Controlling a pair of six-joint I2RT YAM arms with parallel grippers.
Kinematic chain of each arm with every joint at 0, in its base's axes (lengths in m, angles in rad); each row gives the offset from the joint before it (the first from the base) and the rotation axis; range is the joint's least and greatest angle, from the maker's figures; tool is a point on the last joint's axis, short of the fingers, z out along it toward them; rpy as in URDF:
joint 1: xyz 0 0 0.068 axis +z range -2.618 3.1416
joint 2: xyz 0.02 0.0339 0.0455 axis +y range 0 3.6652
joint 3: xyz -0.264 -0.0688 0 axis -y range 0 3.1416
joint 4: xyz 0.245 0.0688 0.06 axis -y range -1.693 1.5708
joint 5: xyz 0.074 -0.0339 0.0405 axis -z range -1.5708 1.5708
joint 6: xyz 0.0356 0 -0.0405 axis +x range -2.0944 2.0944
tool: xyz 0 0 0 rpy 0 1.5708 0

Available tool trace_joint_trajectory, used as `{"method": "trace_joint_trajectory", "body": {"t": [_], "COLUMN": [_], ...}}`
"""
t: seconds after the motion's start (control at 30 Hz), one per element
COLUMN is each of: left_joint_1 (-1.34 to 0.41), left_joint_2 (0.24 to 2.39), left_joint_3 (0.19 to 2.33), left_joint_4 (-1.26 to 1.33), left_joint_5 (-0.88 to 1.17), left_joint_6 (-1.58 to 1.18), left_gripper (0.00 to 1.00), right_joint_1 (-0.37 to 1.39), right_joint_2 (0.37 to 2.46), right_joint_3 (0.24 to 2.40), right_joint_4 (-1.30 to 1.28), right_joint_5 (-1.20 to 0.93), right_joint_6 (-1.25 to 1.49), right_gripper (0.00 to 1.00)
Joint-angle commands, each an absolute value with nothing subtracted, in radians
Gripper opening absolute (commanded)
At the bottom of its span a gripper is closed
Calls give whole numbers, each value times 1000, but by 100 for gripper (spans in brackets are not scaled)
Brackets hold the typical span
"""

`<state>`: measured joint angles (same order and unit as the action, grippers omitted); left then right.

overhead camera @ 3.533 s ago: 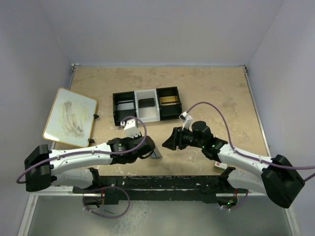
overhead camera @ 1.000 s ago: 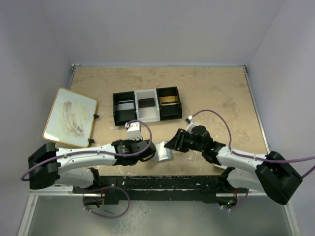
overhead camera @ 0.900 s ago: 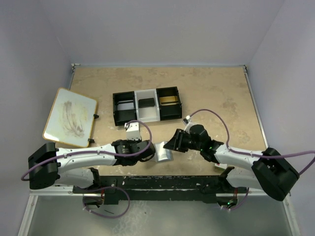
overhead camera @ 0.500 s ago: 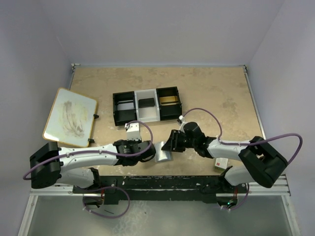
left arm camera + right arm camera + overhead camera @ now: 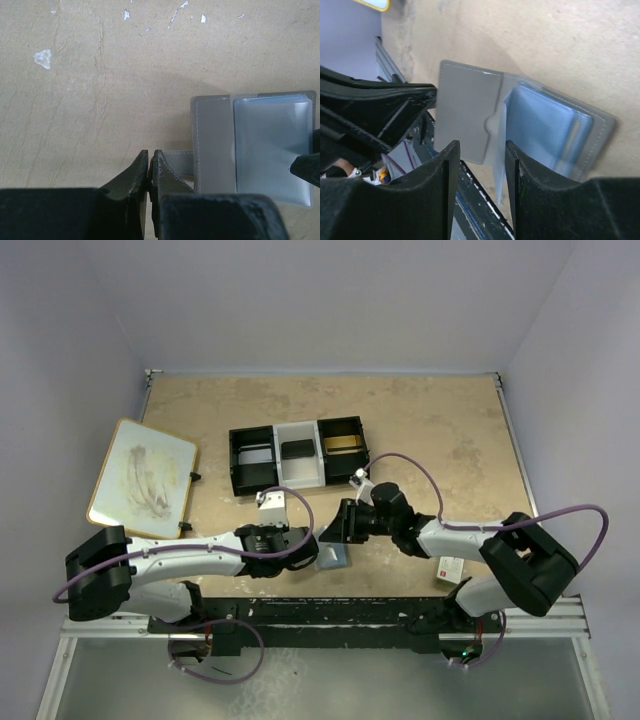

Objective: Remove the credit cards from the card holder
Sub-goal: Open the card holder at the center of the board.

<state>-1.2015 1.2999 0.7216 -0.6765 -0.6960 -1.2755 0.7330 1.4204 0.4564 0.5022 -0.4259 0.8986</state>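
The grey card holder (image 5: 334,558) lies opened flat near the table's front edge. Its pale inner face (image 5: 214,145) and a clear pocket with blue-grey credit cards (image 5: 270,145) show in the left wrist view. My left gripper (image 5: 150,165) sits at the holder's left side, shut on its grey strap (image 5: 178,161). My right gripper (image 5: 342,530) hovers over the holder from the right, open. In the right wrist view the holder (image 5: 467,117) and cards (image 5: 545,130) lie below my right gripper (image 5: 481,150), with the clear pocket's edge (image 5: 499,150) between the fingers, untouched.
A black-and-white three-compartment tray (image 5: 298,472) stands behind the grippers. A white board (image 5: 142,478) lies at the left. A small white-and-red box (image 5: 449,570) sits by the right arm. The black front rail (image 5: 320,612) runs just below the holder.
The right gripper has moved left and come over the card holder, its jaws a touch narrower. The left gripper stays shut and has shifted slightly with the holder.
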Motion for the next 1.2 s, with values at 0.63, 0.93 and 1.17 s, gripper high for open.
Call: {"method": "trace_joint_trajectory", "body": {"t": [0.63, 0.93, 1.17], "left_joint_1": [-1190, -1177, -1175], "left_joint_2": [1284, 1286, 1267], "left_joint_3": [601, 572, 564], "left_joint_4": [-577, -528, -559], "left_joint_5": [-695, -670, -681], "left_joint_6": [-1360, -1369, -1380], "left_gripper": [0, 0, 0], "right_joint_1": [842, 879, 881], "right_joint_2": [1618, 1698, 1740], "right_joint_3": [589, 614, 601], "right_joint_4": [744, 738, 753], "right_joint_5": [-606, -507, -474], "right_joint_6": [947, 1009, 1034], "right_gripper": [51, 50, 33]}}
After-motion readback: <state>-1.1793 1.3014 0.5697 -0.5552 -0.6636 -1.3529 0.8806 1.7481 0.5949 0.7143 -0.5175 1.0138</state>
